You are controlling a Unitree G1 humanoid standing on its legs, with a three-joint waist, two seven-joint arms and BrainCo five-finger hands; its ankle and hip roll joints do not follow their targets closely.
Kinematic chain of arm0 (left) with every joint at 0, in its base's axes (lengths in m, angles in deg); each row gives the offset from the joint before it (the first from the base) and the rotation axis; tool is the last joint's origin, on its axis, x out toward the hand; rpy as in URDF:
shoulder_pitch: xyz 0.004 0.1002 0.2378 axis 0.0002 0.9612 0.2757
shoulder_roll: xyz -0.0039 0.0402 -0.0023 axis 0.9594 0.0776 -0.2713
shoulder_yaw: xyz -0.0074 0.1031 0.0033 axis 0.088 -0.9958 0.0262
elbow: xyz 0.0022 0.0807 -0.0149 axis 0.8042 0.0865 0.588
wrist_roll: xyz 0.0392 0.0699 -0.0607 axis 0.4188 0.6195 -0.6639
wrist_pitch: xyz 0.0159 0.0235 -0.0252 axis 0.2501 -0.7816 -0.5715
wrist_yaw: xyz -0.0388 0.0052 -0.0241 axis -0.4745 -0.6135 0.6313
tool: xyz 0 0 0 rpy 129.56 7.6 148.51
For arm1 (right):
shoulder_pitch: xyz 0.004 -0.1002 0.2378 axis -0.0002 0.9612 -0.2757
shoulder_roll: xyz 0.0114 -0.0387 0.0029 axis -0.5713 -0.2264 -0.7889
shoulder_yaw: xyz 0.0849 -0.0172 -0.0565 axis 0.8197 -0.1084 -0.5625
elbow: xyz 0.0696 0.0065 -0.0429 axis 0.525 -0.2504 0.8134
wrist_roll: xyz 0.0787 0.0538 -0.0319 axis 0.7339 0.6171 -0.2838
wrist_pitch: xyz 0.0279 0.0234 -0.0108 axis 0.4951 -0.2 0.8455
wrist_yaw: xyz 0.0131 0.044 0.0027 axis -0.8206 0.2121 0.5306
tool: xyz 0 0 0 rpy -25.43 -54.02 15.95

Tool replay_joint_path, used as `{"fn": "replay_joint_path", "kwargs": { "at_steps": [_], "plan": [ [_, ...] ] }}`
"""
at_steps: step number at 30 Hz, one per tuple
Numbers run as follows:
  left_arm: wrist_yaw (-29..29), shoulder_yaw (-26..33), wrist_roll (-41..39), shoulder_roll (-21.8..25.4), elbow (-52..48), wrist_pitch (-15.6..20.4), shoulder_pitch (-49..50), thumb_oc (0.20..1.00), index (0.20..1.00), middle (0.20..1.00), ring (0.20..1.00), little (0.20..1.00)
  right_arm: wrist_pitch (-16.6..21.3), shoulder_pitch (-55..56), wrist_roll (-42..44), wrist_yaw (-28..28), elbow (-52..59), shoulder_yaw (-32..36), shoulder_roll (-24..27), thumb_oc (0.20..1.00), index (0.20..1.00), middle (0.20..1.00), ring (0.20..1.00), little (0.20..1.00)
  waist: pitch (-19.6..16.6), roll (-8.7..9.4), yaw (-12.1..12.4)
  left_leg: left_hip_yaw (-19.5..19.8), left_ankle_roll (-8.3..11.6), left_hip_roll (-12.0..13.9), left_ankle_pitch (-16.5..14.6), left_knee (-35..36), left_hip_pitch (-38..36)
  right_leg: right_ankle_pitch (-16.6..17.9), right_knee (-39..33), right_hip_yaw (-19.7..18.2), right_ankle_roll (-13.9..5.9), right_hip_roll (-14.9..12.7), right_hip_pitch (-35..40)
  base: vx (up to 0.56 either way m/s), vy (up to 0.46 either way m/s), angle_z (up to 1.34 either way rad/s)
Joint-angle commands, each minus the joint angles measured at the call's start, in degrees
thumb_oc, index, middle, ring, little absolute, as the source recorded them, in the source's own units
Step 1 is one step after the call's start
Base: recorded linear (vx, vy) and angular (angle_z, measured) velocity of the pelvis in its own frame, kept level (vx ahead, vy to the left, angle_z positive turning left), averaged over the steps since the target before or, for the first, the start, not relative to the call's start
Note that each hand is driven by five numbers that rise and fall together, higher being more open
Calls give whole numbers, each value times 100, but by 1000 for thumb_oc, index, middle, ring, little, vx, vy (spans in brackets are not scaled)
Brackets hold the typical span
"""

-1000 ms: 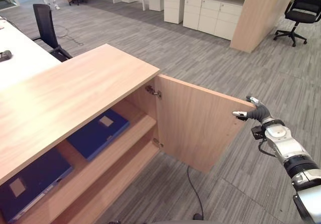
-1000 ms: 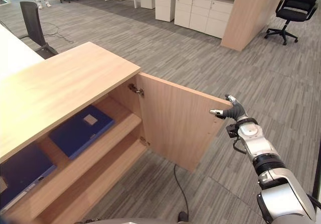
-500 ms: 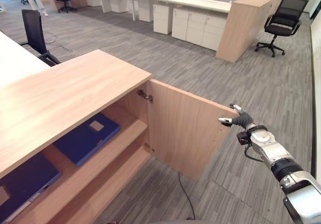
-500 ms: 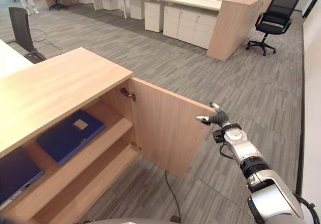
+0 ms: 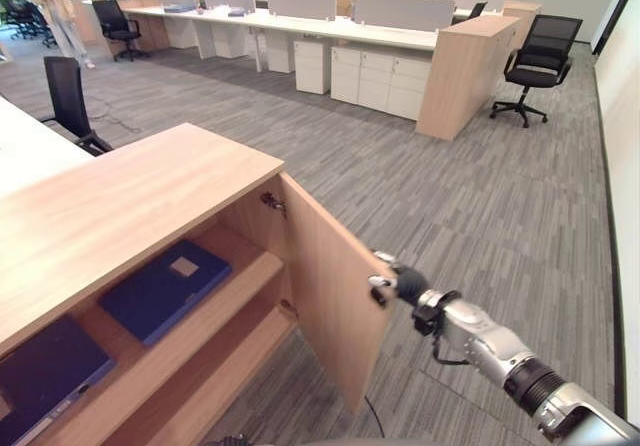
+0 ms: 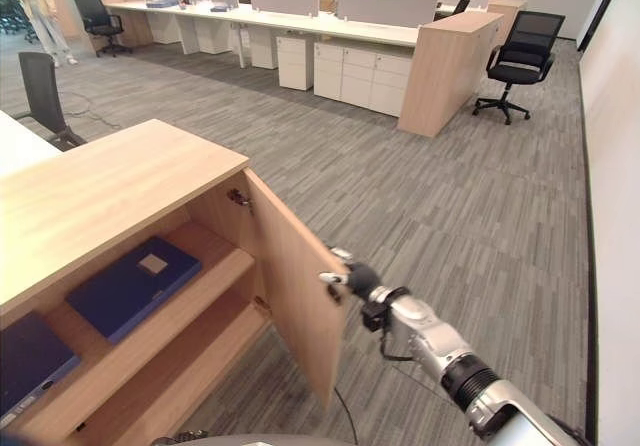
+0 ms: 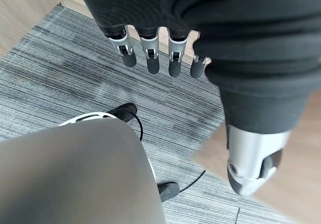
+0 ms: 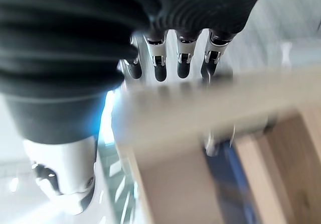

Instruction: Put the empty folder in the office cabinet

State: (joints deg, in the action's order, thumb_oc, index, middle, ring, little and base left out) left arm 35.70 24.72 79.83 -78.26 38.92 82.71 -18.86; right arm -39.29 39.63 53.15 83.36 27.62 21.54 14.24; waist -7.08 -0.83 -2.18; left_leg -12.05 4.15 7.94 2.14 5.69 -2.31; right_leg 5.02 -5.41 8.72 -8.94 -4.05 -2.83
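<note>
The right hand [image 5: 398, 284], fingers straight, rests on the cabinet door [image 5: 325, 286] edge; grey carpet [image 5: 480, 216] beyond it; white desks [image 5: 300, 26] far off.

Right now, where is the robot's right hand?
In the left eye view, the right hand is at the free edge of the open cabinet door, right of the shelf holding a blue folder.

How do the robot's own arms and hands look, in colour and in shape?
The right arm is a silver-grey tube with black ring joints. The right hand wears a dark ribbed cover. The left hand has the same ribbed cover, short silver fingers with dark rounded tips, and a thick silver thumb.
</note>
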Motion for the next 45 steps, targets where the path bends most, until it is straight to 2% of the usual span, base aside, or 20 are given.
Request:
{"fn": "replay_joint_path", "kwargs": {
  "at_steps": [1, 11, 18, 21, 25, 27, 28, 30, 34, 36, 39, 40, 42, 45],
  "plan": [
    [23, -253, 45, -119, 213, 108, -479, 1000, 1000, 1000, 1000, 1000, 311, -502, 710, 355, 261, 104, -1198, 1000, 1000, 1000, 1000, 1000, 405, 412, 424, 261, -64, -416, -520, -140, -138, -318, 41, 106, 86, -114, 101, -2, 3, 8],
    [23, -565, -87, -234, 3, 117, -539, 1000, 1000, 1000, 1000, 1000, 280, -221, 964, 317, 127, -33, -1461, 1000, 1000, 1000, 1000, 1000, 426, 362, 418, 328, -55, -413, -511, -159, -121, -335, 41, 148, 103, -117, 98, -4, -2, 8],
    [167, -822, -238, -227, -315, 163, -424, 1000, 1000, 1000, 1000, 1000, 157, -33, 714, 405, -25, -61, -1301, 1000, 1000, 1000, 1000, 1000, 485, 319, 442, 399, -43, -397, -475, -165, -87, -359, 41, 192, 112, -104, 97, -13, -27, 6],
    [272, -830, -362, -237, -349, 155, -154, 1000, 1000, 1000, 1000, 1000, 114, 149, 183, 432, -421, 76, -1081, 1000, 1000, 1000, 1000, 1000, 536, 313, 469, 484, -16, -387, -428, -190, -21, -403, 41, 253, 123, -93, 94, -38, -58, 10],
    [271, -463, -44, -67, 236, 288, 153, 1000, 1000, 1000, 1000, 1000, 419, 324, -723, 305, -1004, 436, -813, 1000, 1000, 1000, 1000, 1000, 627, 340, 605, 719, 56, -384, -345, -229, 141, -466, 41, 428, 158, -110, 91, -49, -83, 33],
    [286, -424, -208, -119, 486, 228, -500, 1000, 1000, 1000, 1000, 1000, 285, 311, -1477, 132, -1464, 303, -930, 1000, 1000, 1000, 1000, 1000, 549, 312, 450, 678, 68, -352, -336, -193, 106, -453, 41, 447, 165, -110, 100, 44, -61, 39],
    [273, -328, -268, -51, 489, 206, -501, 1000, 1000, 1000, 1000, 1000, 309, 426, -1892, 4, -1756, 365, -976, 1000, 1000, 1000, 1000, 1000, 540, 306, 410, 666, 75, -332, -333, -175, 67, -460, 41, 444, 172, -95, 128, 53, -66, 16],
    [226, -170, -248, 2, 505, 204, -288, 1000, 1000, 1000, 1000, 1000, 214, 576, -2719, -192, -2179, 486, -955, 1000, 1000, 1000, 1000, 1000, 560, 298, 428, 725, 101, -299, -302, -175, 72, -484, 41, 476, 211, -78, 166, 35, -68, -18],
    [106, -105, -66, 26, 772, 125, -231, 1000, 1000, 1000, 1000, 1000, 101, 682, -3728, -397, -2851, 527, -1077, 1000, 1000, 1000, 1000, 1000, 679, 340, 471, 921, 181, -210, -188, -197, 197, -534, 41, 641, 261, -42, 166, -10, -95, 10],
    [3, -129, 36, 68, 837, 95, -304, 1000, 1000, 1000, 1000, 1000, 31, 733, -4075, -502, -3324, 549, -1158, 1000, 1000, 1000, 1000, 1000, 735, 404, 521, 1093, 238, -159, -93, -171, 358, -567, 41, 811, 282, -30, 108, -46, -126, 41],
    [-26, -379, 207, -3, 639, 107, -369, 1000, 1000, 1000, 1000, 1000, -90, 679, -4521, -622, -3883, 599, -1161, 1000, 1000, 1000, 1000, 1000, 780, 385, 576, 1249, 265, -134, -33, -154, 493, -594, 41, 998, 286, -38, 83, -49, -80, 62],
    [-111, -688, 204, -54, 448, 150, -541, 1000, 1000, 1000, 1000, 1000, -98, 511, -4773, -767, -4336, 743, -1165, 1000, 1000, 1000, 1000, 1000, 932, 363, 622, 1278, 317, -103, 57, -246, 743, -648, 41, 1298, 278, -126, 74, -128, -35, 61],
    [-173, -734, 168, -40, 432, 157, -637, 1000, 1000, 1000, 1000, 1000, -139, 464, -4896, -900, -4763, 870, -1224, 1000, 1000, 1000, 1000, 1000, 998, 336, 626, 802, 341, 38, 90, -405, 850, -684, 41, 1576, 283, -223, 136, -125, -22, 68],
    [-236, -668, 160, -92, 475, 160, -676, 1000, 1000, 1000, 1000, 1000, -125, 528, -4730, -1088, -5248, 1275, -1314, 1000, 1000, 1000, 1000, 1000, 999, 279, 524, -377, 393, 443, 95, -619, 796, -795, 73, 2010, 265, -326, 307, -47, -8, 108]
  ]
}}
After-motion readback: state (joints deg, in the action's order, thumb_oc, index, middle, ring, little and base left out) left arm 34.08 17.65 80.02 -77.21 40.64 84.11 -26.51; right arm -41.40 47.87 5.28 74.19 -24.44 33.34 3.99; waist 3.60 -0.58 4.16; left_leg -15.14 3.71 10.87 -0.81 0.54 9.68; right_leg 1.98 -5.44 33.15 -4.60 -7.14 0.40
